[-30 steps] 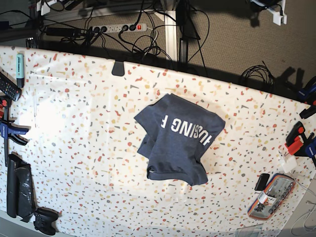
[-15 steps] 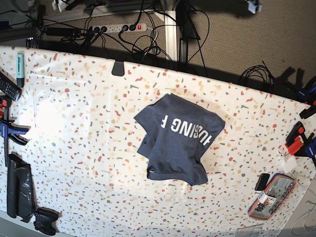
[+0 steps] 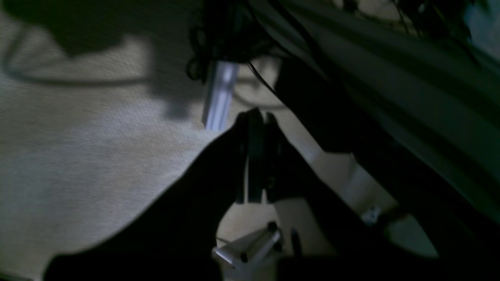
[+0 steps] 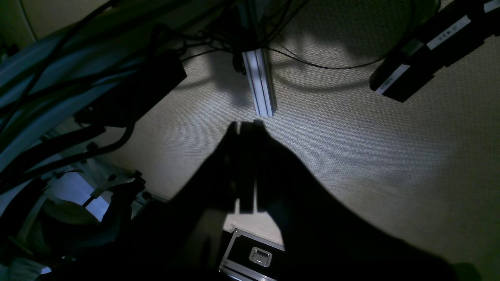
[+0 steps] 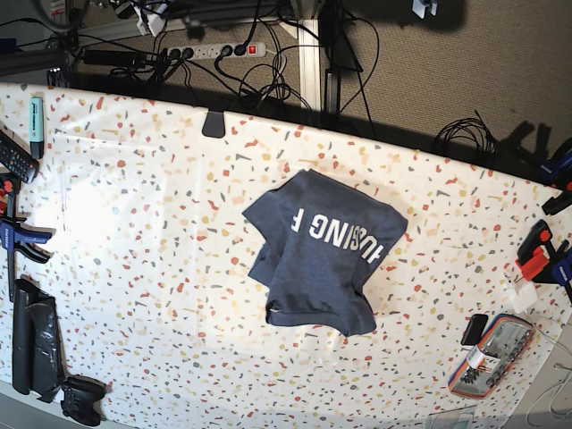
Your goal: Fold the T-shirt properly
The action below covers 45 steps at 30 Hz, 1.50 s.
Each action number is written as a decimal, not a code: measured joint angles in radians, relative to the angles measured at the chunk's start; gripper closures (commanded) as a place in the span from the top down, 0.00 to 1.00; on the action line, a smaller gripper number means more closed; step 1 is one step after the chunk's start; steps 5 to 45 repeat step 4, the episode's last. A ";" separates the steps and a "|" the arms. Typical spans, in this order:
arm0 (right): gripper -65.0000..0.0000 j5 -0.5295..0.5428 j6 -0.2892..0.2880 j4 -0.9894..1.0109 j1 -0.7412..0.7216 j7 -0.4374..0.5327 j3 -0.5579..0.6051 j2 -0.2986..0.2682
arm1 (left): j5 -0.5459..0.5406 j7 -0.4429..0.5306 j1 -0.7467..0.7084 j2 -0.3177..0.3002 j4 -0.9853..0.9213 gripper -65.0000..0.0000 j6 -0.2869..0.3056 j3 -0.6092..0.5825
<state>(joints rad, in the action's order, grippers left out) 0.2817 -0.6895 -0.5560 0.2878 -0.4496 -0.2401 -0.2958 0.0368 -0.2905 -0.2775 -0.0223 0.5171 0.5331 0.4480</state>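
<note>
Slate-blue T-shirt [image 5: 322,255] lies crumpled on the speckled table [image 5: 134,223]; both grippers, dim silhouettes, look pressed together, empty.

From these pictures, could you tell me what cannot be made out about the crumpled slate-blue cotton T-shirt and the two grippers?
- Slate-blue T-shirt: base view, lettering cut off by folds.
- Left gripper: left wrist view, dark blurred silhouette, surface detail lost.
- Right gripper: right wrist view, backlit; neither wrist view shows the shirt.

T-shirt [image 5: 322,255] of matt, heathered slate-blue cloth with white printed lettering; surface [image 5: 152,259] smooth, with a speckled terrazzo-pattern finish; floor [image 4: 371,148] of rough woven beige carpet; rail [image 4: 258,82] of pale, ribbed metal.
</note>
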 measured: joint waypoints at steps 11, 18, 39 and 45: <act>0.00 0.000 0.000 0.000 0.000 0.000 0.000 -0.001 | -0.001 0.000 0.000 0.000 0.000 0.00 0.000 0.000; 0.00 0.000 0.000 0.000 0.000 0.000 0.000 -0.001 | -0.001 0.000 0.000 0.000 0.000 0.00 0.000 0.000; 0.00 0.000 0.000 0.000 0.000 0.000 0.000 -0.001 | -0.001 0.000 0.000 0.000 0.000 0.00 0.000 0.000; 0.00 0.000 0.000 0.000 0.000 0.000 0.000 -0.001 | -0.001 0.000 0.000 0.000 0.000 0.00 0.000 0.000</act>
